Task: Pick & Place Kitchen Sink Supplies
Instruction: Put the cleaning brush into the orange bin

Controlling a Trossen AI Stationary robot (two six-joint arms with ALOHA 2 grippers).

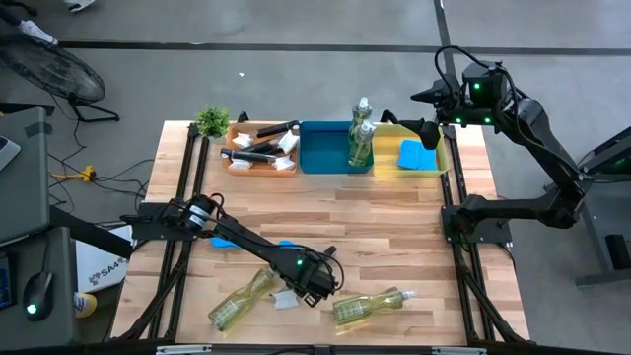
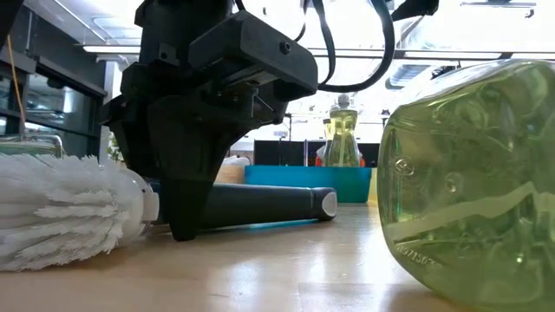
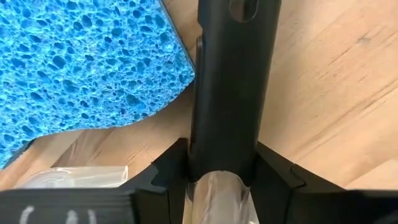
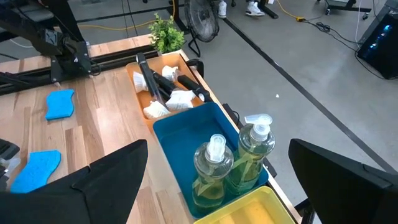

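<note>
**Two bottles down at the near edge, brush between the left jaws**

Two clear plastic bottles of yellow-green liquid lie on their sides close to the near edge of the pale wooden table (image 1: pixel 394 212): one bottle (image 1: pixel 240 299) slanted on the left, the other bottle (image 1: pixel 370 305) to the right. The middle of the table is bare wood, open ground between the near clutter and the far row of bins.

Left gripper (image 1: pixel 317 281) is low between the two fallen bottles. Wrist view: its jaws sit on either side of the black round handle of a long brush (image 3: pixel 233 93), close against it; whether they press it I cannot tell. The low view shows the white bristle head (image 2: pixel 61 204) resting on the wood. A bright blue porous sponge (image 3: pixel 81 62) lies just beside the handle; another blue sponge (image 1: pixel 222 240) lies under the arm.

Far row, left to right: small green potted plant (image 1: pixel 211 120), orange tray (image 1: pixel 237 168) of black-and-white brushes, blue bin (image 1: pixel 320 158) with two upright bottles, yellow bin (image 1: pixel 439 158) with a blue sponge.

Right gripper (image 1: pixel 426 113) hangs above the yellow bin's far edge, fingers wide apart, nothing between them.
</note>
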